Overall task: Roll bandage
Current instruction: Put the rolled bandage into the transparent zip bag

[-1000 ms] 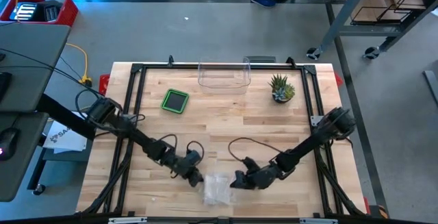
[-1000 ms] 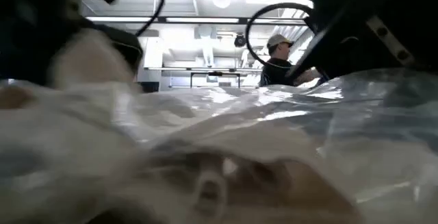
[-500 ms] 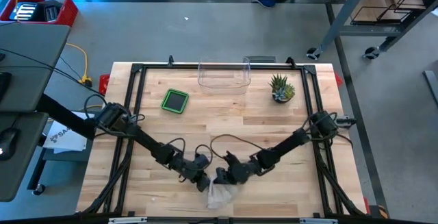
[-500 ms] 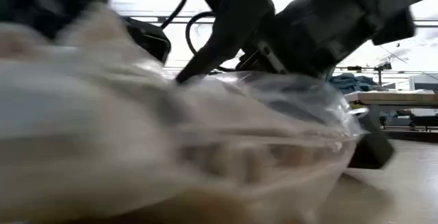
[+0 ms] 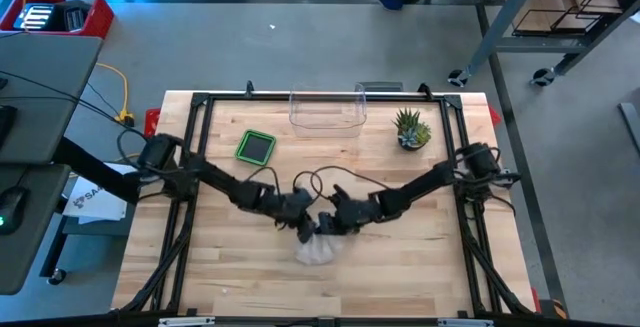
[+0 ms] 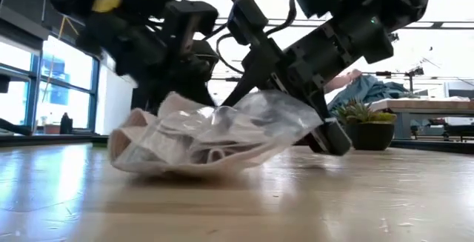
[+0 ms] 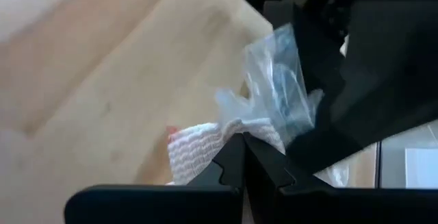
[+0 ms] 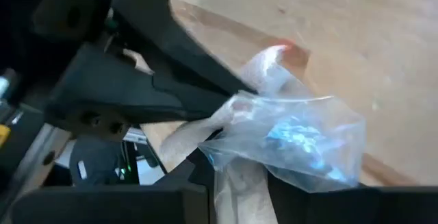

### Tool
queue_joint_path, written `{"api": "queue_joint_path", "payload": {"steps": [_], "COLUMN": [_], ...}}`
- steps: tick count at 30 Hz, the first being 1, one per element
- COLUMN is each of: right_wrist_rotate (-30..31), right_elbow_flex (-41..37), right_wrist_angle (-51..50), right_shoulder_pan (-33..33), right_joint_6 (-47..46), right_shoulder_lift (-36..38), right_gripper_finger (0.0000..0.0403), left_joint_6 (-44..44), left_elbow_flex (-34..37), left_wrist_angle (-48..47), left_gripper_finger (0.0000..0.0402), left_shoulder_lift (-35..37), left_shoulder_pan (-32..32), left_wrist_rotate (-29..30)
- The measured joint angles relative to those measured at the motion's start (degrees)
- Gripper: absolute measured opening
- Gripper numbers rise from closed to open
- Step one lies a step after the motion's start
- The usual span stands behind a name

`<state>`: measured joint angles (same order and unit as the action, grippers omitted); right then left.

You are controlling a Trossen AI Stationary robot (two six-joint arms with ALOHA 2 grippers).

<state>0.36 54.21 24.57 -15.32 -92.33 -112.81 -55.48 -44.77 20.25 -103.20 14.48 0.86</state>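
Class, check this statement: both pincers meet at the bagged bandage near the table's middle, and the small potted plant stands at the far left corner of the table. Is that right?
One detail is wrong. The high view shows the potted plant toward the far right, not the left. The left pincer and right pincer do meet at the bagged bandage.

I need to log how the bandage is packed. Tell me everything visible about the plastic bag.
The bag is clear, crinkled, glossy plastic, lying crumpled on the wooden table near its front middle. White woven bandage sticks out of one end. The left pincer, shut, pinches the bandage there; the right pincer is still part open at the plastic. One end is lifted, the rest rests on the wood.
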Motion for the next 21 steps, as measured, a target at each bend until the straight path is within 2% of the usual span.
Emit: {"api": "queue_joint_path", "payload": {"steps": [6,9,14,21], "right_wrist_rotate": [-4.34,-6.19,-7.13,-7.57], "right_elbow_flex": [-1.59,-1.50,-1.48,-1.46], "right_wrist_angle": [-1.20,-5.32,-16.71,-33.80], "right_shoulder_pan": [3.31,4.03,4.66,6.64], "right_joint_6": [4.68,6.95,10.15,12.88], "right_shoulder_lift": [2.15,3.52,7.20,13.42], "right_gripper_finger": [0.0118,0.0142,0.0173,0.0179], "left_joint_6": [1.82,2.14,3.17,7.12], "left_elbow_flex": [-0.13,-0.26,-0.22,-0.24], "left_wrist_angle": [0.40,-1.54,-4.86,-13.60], "left_gripper_finger": [0.0000,0.0001,0.0001,0.0001], "left_shoulder_lift": [0.00,0.40,1.97,5.06], "left_shoulder_pan": [-3.11,-4.03,-5.48,-8.93], "left_wrist_rotate": [-3.03,-3.35,-2.62,0.23]}}
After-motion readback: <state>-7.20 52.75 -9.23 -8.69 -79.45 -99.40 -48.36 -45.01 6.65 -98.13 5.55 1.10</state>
